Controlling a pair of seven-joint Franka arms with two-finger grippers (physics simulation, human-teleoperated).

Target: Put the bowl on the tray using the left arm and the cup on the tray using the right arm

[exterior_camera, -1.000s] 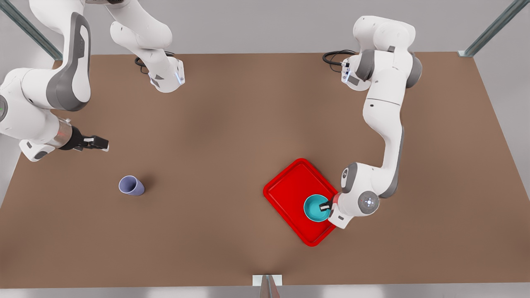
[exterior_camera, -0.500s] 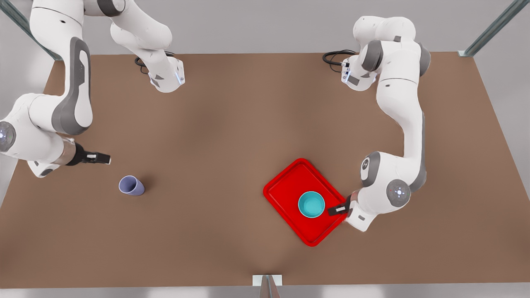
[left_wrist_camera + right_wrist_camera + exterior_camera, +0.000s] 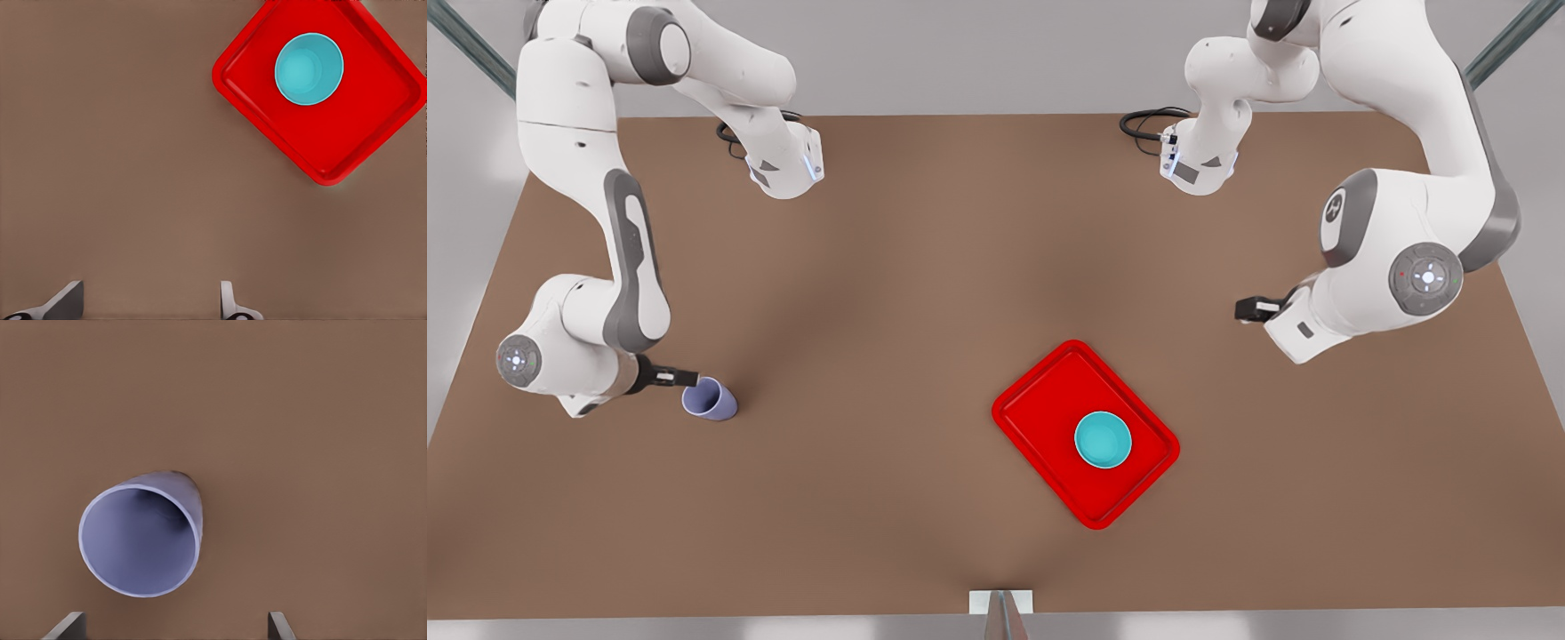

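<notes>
**Operator:** Two arms are showing in my front view. The left gripper (image 3: 1249, 308), on the arm at the front view's right, is hanging over bare table (image 3: 925, 267), well apart from the tray (image 3: 1049, 391). Its wrist camera is looking down on the tray (image 3: 373, 127) with the bowl (image 3: 309, 69) sitting in it.

**Observer:** How are its jaws standing?

**Operator:** I'm seeing its two fingertips (image 3: 67, 300) spread wide in the left wrist view, with nothing between them.

**Observer:** And the bowl itself?

**Operator:** The bowl (image 3: 1103, 439) is resting upright inside the red tray, toward the corner nearest the front view's right, free of any gripper.

**Observer:** What is the other arm doing?

**Operator:** I'm watching the right gripper (image 3: 685, 380), on the arm at the front view's left, sitting right at the rim of the cup (image 3: 710, 399). From the front view I cannot tell whether it is touching the cup or just beside it.

**Observer:** Jaws?

**Operator:** In the right wrist view its fingertips (image 3: 67, 623) are standing far apart, gripping nothing, and the cup (image 3: 141, 541) is lying just ahead of them with its open mouth facing the camera.

**Observer:** Where is the cup relative to the tray?

**Operator:** It is standing on the brown table, well apart from the tray, toward the front view's left.
</notes>
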